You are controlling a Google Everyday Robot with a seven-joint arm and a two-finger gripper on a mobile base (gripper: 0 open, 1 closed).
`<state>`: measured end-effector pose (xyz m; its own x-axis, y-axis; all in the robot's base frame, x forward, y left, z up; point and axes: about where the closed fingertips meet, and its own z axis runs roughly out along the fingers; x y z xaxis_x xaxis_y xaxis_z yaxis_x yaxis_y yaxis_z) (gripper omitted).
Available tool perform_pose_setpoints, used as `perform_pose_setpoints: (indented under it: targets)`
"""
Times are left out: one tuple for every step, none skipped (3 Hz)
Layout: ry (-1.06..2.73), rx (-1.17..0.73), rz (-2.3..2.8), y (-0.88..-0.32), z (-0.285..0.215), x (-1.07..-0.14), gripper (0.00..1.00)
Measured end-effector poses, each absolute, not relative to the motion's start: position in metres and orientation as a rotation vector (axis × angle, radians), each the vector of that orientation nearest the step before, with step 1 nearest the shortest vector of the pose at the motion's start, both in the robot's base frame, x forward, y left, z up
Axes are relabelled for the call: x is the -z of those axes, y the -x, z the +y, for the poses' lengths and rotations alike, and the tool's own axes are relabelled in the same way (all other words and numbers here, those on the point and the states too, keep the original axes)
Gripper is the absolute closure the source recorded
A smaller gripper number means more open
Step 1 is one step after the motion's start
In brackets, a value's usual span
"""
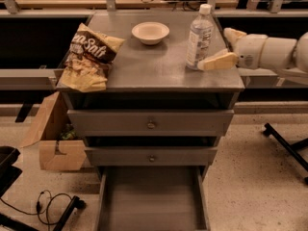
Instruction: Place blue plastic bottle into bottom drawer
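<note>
The blue plastic bottle [199,36], clear with a white cap and pale label, stands upright on the right side of the grey cabinet top [144,66]. My gripper [214,48] reaches in from the right at bottle height, open, with its near finger's tip [216,61] beside the bottle's base and the far finger [234,34] behind and to the right. It holds nothing. The bottom drawer [151,196] is pulled out below, its grey floor bare. The two upper drawers are shut.
A cream bowl [150,32] sits at the back middle of the top. A brown-and-yellow chip bag [88,57] lies on the left edge. An open cardboard box [54,138] stands on the floor left of the cabinet, with cables [50,206] nearby. A black chair leg [286,146] is at right.
</note>
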<state>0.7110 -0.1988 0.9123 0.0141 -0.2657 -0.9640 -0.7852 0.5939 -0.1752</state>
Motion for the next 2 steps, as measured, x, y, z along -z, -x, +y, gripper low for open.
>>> perform_pose_setpoints:
  targets:
    - [0.896, -0.614, 1.454, -0.741, -0.171, -0.902, 0.0]
    - [0.895, -0.652, 1.421, -0.754, -0.154, -0.899, 0.16]
